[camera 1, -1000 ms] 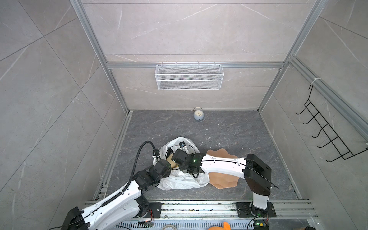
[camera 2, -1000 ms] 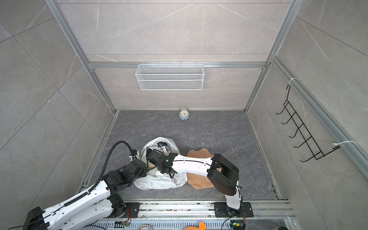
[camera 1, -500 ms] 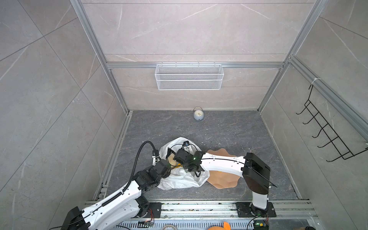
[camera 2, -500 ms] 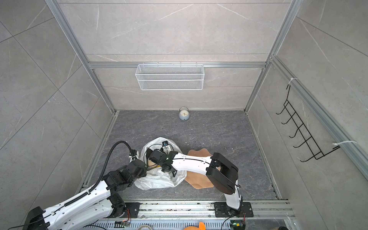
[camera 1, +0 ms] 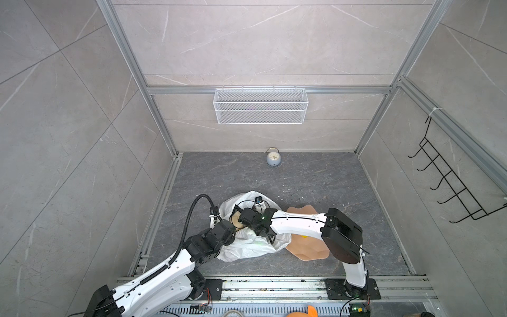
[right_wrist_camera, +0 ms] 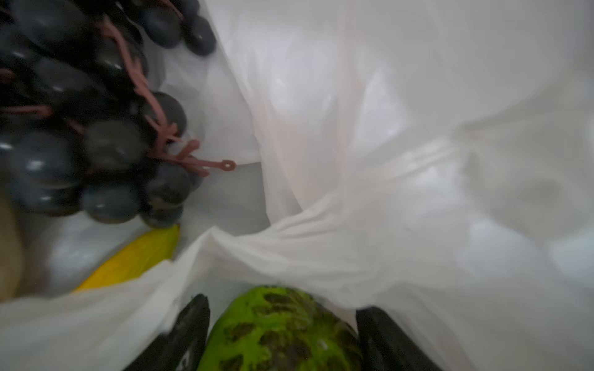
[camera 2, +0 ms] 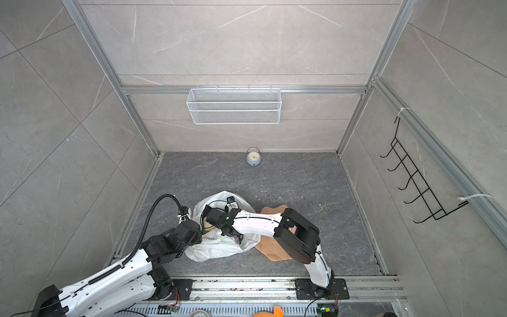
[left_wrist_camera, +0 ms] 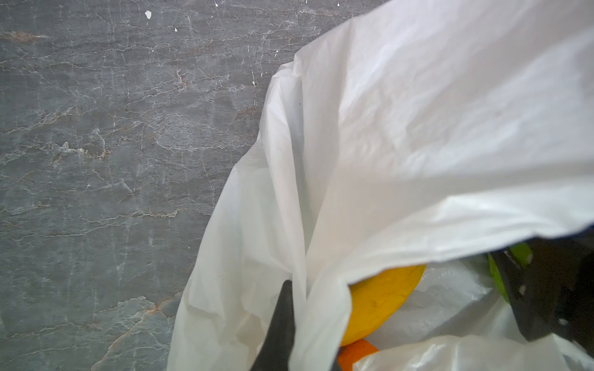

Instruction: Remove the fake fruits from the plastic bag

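We saw pale grey tiled walls [camera 1: 260, 41] w/ aluminium frame rails [camera 1: 178, 90]. A white wire basket [camera 1: 260, 107] hung on the back wall, a black hook rack [camera 1: 452, 172] on the right one. The surface [camera 1: 315, 186] was dark grey, veined; a small clock [camera 1: 273, 158] stood nr the back wall. Light was even.

- L arm [camera 1: 175, 263]: reaches fwd from the near-left base, kept low, forearm angled in toward mid.
- L gripper [camera 2: 202, 230]: at the arm's far tip, jaws shut. Wrist view shows just one dark finger [left_wrist_camera: 279, 321].
- R arm [camera 1: 296, 223]: rises from the near-right base, elbow [camera 1: 340, 236] bent sharp, white forearm runs about level to the left, past mid.
- R gripper [right_wrist_camera: 283, 324]: wrist tipped down, jaws apart, both black fingers [right_wrist_camera: 189, 324] in wrist view.
- Both top views: the two wrists sit just beside each other. Can't tell if they touch.
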